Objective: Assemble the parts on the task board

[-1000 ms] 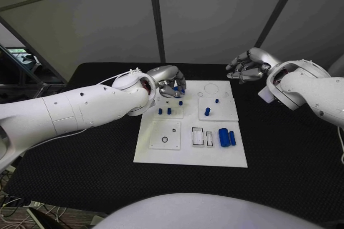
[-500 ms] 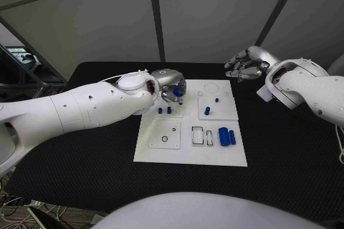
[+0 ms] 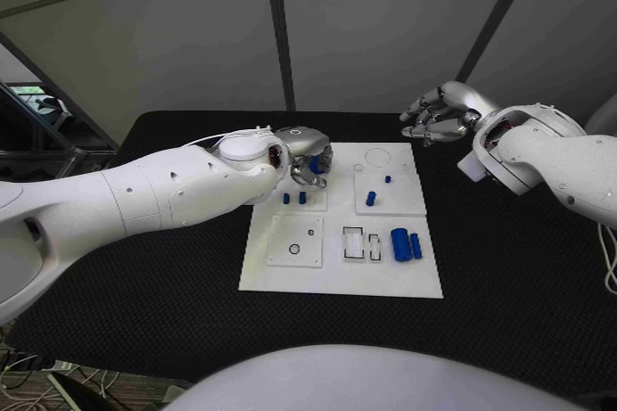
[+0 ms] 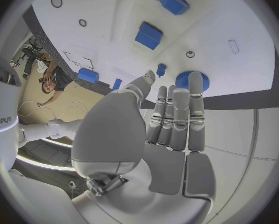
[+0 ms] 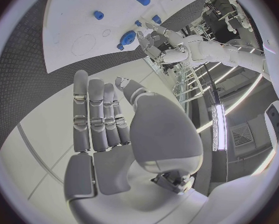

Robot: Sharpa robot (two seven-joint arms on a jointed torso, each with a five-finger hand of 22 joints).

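The white task board (image 3: 337, 277) lies mid-table. My left hand (image 3: 303, 154) hovers over its far left part and reaches for a blue ribbed round part (image 3: 315, 164) on the board; in the left wrist view the same round part (image 4: 192, 79) sits just beyond the straight fingers. The right wrist view shows the round part (image 5: 128, 37) beside the left hand (image 5: 156, 39). Blue pegs (image 3: 294, 198) stand just below the left hand. Another peg (image 3: 370, 198) and two blue cylinders (image 3: 407, 245) lie further right. My right hand (image 3: 437, 117) hangs open past the board's far right corner, holding nothing.
Two rectangular slots (image 3: 361, 244) and a small ring (image 3: 296, 249) mark the board's near half. A large circle outline (image 3: 380, 157) sits at the far edge. Black table (image 3: 142, 277) surrounds the board on all sides.
My left arm has pushed a little further over the board and the hand has turned, not yet holding the blue round part. The right hand has drifted slightly left.
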